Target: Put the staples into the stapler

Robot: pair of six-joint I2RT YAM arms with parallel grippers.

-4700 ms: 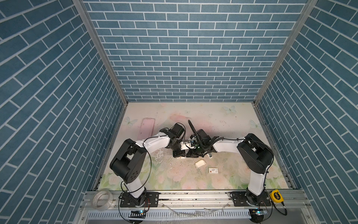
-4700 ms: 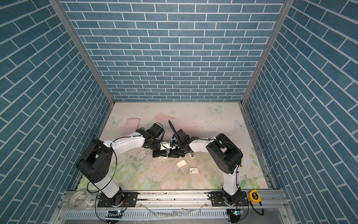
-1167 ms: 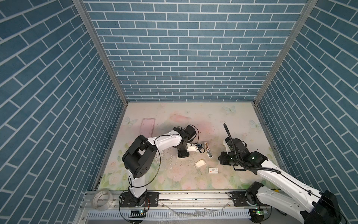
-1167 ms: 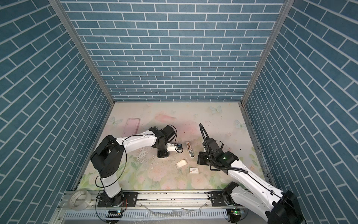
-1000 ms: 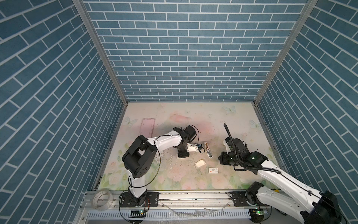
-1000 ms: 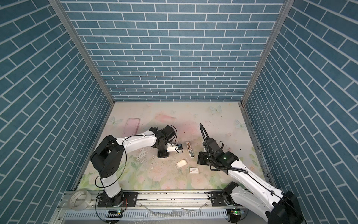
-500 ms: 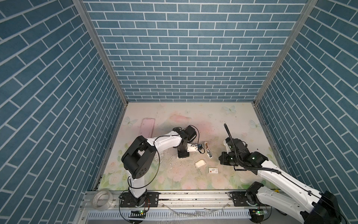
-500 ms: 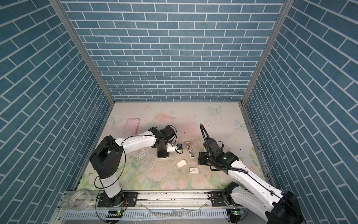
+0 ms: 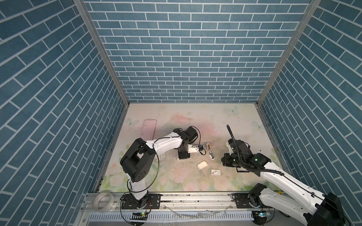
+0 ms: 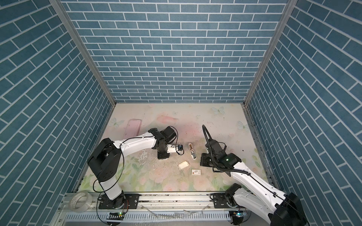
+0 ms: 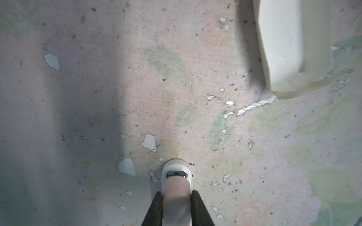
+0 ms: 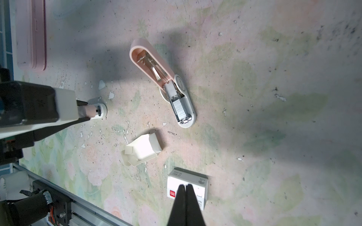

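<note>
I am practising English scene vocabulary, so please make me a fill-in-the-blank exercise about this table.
1. The staples sit inside the ___ stapler lying on the table.
2. The left gripper has its jaws ___ on another mini stapler.
3. The white sleeve bears a ___ square mark.
4. The right gripper has shut jaws that hold ___.
Missing words: open; shut; red; nothing.

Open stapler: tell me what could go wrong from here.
1. The stapler lies open with the staples exposed in its channel; a nudge may spill them.
2. The left claw is shut on a small pink and white piece, so only the shut right claw is free to close it.
</note>
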